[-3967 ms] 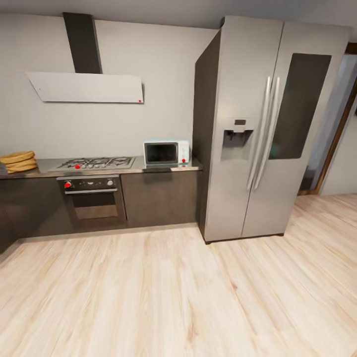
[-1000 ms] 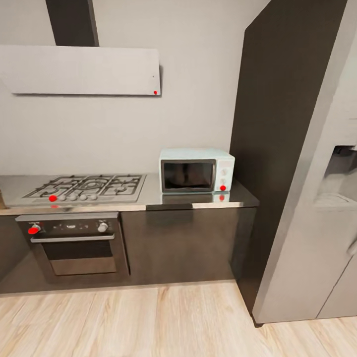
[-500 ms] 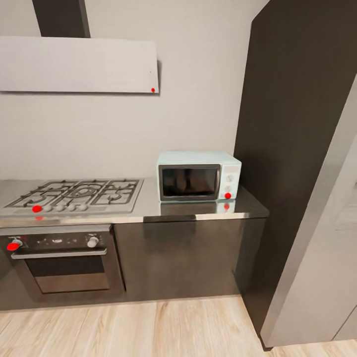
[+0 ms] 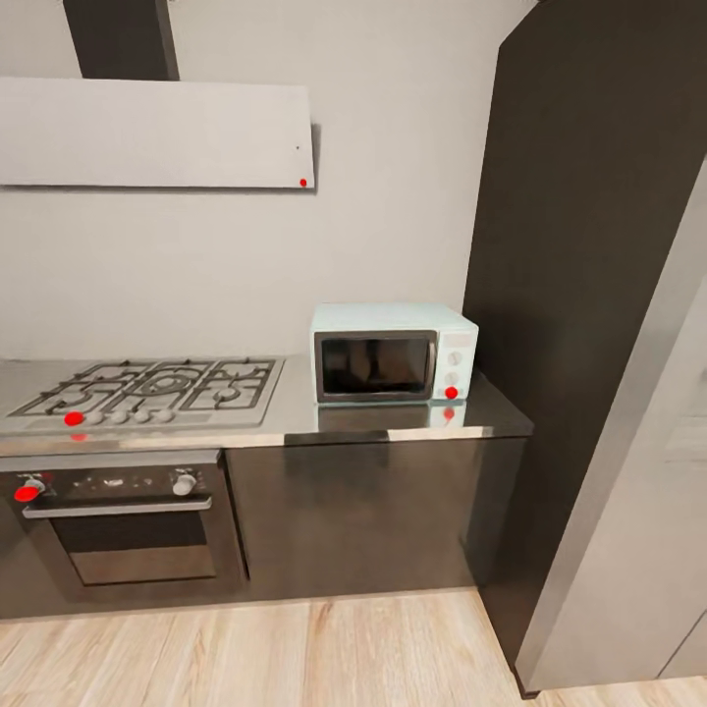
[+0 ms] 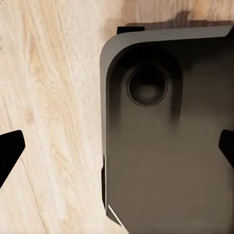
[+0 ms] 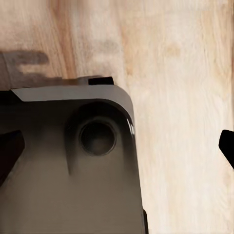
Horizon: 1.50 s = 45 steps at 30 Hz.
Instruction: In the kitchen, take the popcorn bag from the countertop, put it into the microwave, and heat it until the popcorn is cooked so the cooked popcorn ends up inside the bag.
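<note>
Hob [image 4: 147,388] at left of my head view. Microwave [image 4: 393,352] beside it on the worktop [image 4: 295,417]: pale blue, dark glass door shut, red dot. Left claw [image 5: 117,146], right claw [image 6: 117,146]: both spread wide, empty, over floor [image 5: 48,97].

Evenly and softly lit, with no visible lamp. Slightly blurred throughout, edges smeared. Faint glare on the countertop [image 4: 403,417], mirroring the microwave [image 4: 393,352] and its red dot. Dim under the cabinets; refrigerator side [image 4: 579,295] nearly black. Soft dark shadow on the wooden floor [image 6: 185,73] in the wrist views, fingertips [image 5: 9,151] out of focus.
</note>
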Available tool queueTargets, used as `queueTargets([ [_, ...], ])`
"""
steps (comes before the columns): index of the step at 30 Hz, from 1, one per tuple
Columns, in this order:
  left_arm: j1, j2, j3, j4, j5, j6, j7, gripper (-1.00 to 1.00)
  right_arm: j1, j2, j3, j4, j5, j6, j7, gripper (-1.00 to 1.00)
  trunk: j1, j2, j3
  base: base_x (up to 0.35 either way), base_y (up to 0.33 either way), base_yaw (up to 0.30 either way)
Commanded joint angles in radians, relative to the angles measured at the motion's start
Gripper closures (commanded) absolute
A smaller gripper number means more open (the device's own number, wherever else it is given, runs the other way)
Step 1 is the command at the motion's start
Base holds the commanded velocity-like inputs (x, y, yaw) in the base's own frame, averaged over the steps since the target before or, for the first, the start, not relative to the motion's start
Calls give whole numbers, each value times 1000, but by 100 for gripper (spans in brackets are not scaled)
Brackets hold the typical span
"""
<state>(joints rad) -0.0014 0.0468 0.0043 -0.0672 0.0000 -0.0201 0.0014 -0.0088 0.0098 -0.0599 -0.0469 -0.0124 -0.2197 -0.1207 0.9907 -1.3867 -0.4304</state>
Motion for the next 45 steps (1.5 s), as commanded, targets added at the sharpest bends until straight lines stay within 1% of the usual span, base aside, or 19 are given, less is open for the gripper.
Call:
queueTargets([
  [1, 0, 0, 0, 0, 0, -2, 0, -100, 0, 1, -6, -13, -1, -4, -1, -100, -4, 7, 2, 0, 0, 0],
  [12, 1, 4, 1, -1, 0, -2, 0, -100, 0, 3, -6, -145, -3, -4, 0, -100, -46, 84, 37, 0, 0, 0],
  [15, 1, 5, 2, -1, 0, -3, 0, -100, 0, 6, -2, -209, 0, -5, 0, -100, -58, 105, 46, 0, 0, 0],
  [16, 0, 5, 2, -2, 0, -3, 0, -100, 0, 6, -1, -248, 0, -3, 0, -100, -61, 112, 49, 0, 0, 0],
  [18, 1, 4, 2, -2, 0, -3, 0, -100, 0, 7, 3, -371, 1, -1, 0, -100, -69, 126, 56, 0, 0, 0],
  [23, 1, 4, 2, -2, 0, -3, 0, -100, 0, 7, 17, -634, 2, 0, 0, -100, -88, 161, 71, 0, 0, 0],
  [27, 1, 3, 2, -2, 0, -3, 0, -100, 0, 7, 21, -800, 2, -1, -1, -100, -104, 189, 84, 0, 0, 0],
  [30, 1, 2, 2, -2, 0, -3, 0, -100, 0, 7, 21, -885, 3, -2, 0, -100, -115, 210, 93, 0, 0, 0],
  [31, 0, 1, 1, -2, 0, -3, 0, -100, 0, 7, 21, -946, 3, -2, 0, -100, -119, 217, 96, 0, 0, 0],
  [33, 0, 1, 1, -2, 0, -2, 0, -100, 0, 7, 21, -1021, 3, -3, 0, -100, -127, 231, 103, 0, 0, 0],
  [38, 0, -2, -1, -2, 0, 0, -1, -100, 0, 6, 20, -1143, 3, -4, -4, -100, -146, 266, 118, 0, 0, 0],
  [42, 0, -1, -2, -2, -1, 1, -3, -100, -1, 6, 23, -1185, 3, -4, -2, -100, -161, 294, 131, 0, 0, 0],
  [43, 0, -2, -2, -2, -1, 3, -4, -100, -1, 6, 36, -1209, 3, -4, -2, -100, -165, 301, 134, 0, 0, 0],
  [45, 0, -1, -3, -2, -1, 4, -4, -100, 0, 6, 56, -1228, 4, -4, -2, -100, -173, 315, 140, 0, 0, 0],
])
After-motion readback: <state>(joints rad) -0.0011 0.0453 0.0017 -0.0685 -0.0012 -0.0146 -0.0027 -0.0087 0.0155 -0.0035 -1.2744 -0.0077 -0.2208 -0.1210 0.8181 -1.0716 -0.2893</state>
